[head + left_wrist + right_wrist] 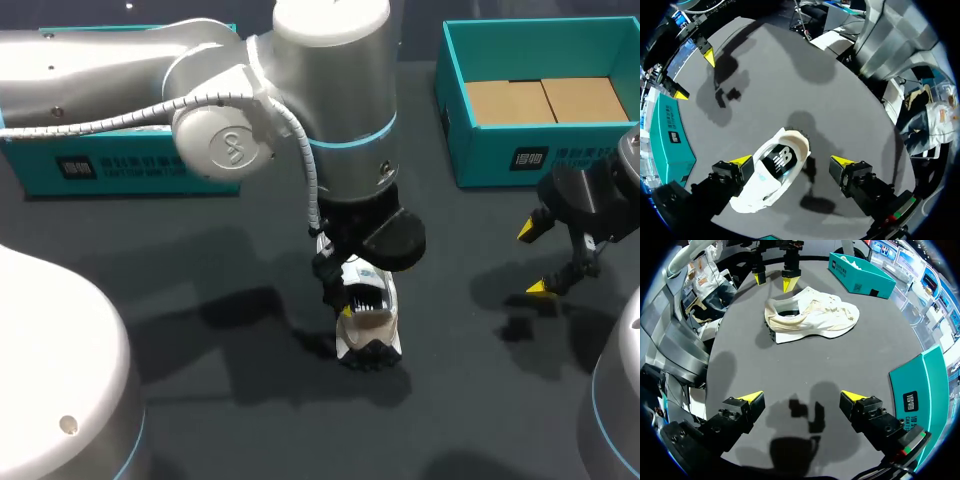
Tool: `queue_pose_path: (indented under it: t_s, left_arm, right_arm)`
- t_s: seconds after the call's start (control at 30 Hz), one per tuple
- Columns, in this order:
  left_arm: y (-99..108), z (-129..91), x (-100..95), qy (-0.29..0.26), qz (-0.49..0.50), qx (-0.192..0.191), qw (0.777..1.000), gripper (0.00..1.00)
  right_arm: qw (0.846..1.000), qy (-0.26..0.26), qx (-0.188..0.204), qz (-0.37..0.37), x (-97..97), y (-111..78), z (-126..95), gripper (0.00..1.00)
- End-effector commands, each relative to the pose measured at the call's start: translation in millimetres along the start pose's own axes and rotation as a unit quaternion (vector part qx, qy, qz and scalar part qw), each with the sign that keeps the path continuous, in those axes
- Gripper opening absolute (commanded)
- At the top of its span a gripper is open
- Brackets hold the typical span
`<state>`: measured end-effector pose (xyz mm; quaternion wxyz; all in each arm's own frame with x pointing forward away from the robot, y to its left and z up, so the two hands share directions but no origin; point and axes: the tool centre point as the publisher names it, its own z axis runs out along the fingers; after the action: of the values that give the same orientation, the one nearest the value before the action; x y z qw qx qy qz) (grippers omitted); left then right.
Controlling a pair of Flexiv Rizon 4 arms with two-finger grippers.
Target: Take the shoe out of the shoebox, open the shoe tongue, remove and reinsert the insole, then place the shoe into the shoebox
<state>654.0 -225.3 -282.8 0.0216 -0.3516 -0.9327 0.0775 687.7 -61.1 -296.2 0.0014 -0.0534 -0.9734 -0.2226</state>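
Note:
A white shoe (370, 325) lies on the dark table, its opening facing up with the dark-printed insole (782, 158) showing inside. My left gripper (362, 300) hangs right over it, open, the shoe (771, 172) still below its fingers; both fingers stand clear of it. In the right wrist view the shoe (812, 315) lies well ahead of my right gripper (802, 397), which is open and holds nothing. My right gripper (540, 260) is to the right of the shoe. The teal shoebox (500, 160) stands at the back right.
Brown cardboard (545, 100) lines the shoebox floor. A second teal box (120, 165) stands at the back left, partly hidden by my left arm. Bare dark table lies between the shoe and my right gripper.

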Motion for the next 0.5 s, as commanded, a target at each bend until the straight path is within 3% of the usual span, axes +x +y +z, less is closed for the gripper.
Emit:
queue_pose_path:
  t_s: [0.03,0.13,0.23,0.33,0.5]
  left_arm:
    - [-3.1,-2.0,3.4,-0.013,-0.112,-0.04,0.993,1.0]
    - [-3.1,-2.0,3.4,-0.013,-0.112,-0.04,0.993,1.0]
    - [-10.1,5.1,2.4,-0.013,-0.178,-0.025,0.984,1.0]
    - [-11.2,4.4,1.1,0.001,-0.31,-0.039,0.95,1.0]
    - [-11.2,4.4,1.1,0.001,-0.31,-0.039,0.95,1.0]
  right_arm:
    - [1.0,-0.002,0.001,0.0,1.7,0.0,0.6,1.0]
    - [1.0,-0.002,0.001,0.0,1.7,0.0,0.6,1.0]
    - [1.0,-0.002,0.001,0.0,1.7,0.0,0.6,1.0]
    - [1.0,-0.002,0.001,0.0,1.7,0.0,0.6,1.0]
    - [1.0,-0.002,0.001,0.0,1.7,0.0,0.6,1.0]
